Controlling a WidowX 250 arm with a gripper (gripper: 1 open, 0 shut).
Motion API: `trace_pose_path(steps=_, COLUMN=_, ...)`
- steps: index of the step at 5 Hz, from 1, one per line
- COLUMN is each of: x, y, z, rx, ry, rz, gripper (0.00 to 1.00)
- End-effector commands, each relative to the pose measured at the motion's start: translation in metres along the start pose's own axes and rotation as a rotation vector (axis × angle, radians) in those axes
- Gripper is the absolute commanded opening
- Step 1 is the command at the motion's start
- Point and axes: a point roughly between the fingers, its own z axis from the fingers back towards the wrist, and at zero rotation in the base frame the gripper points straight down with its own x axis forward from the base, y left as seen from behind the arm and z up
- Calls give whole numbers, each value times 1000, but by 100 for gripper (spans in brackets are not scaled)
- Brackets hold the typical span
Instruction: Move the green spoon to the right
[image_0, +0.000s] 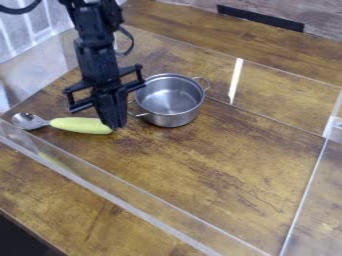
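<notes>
While the closed tool (115, 120) hung over its right end, the green spoon (78, 125) lay on the desk (201, 170), yellow-green handle partly hidden, silver bowl leftward.

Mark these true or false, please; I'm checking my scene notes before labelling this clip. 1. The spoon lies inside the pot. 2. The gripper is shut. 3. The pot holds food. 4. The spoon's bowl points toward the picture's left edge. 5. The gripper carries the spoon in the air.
1. False: the green spoon lies on the table, left of the pot.
2. True: the gripper is shut, above the handle's right end.
3. False: the pot looks empty.
4. True.
5. False: the spoon rests flat on the table.
</notes>
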Motion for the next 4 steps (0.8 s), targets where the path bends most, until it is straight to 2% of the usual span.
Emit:
trace_pose_path(steps=1, x=-8, y=-11, z=40, rx=-86, ry=-47, rz=-42, gripper=0)
trace_pose_path(steps=2, x=-1, y=-15, z=52, rx=-99, ry=-40, rz=0, gripper=0)
trace_pose_path(steps=3, x=2, y=-9, z=53, rx=-101, ry=-62, rz=48, gripper=0)
trace_pose_path(steps=4, x=2, y=0, z=52, rx=-91, ry=-89, rz=58, gripper=0)
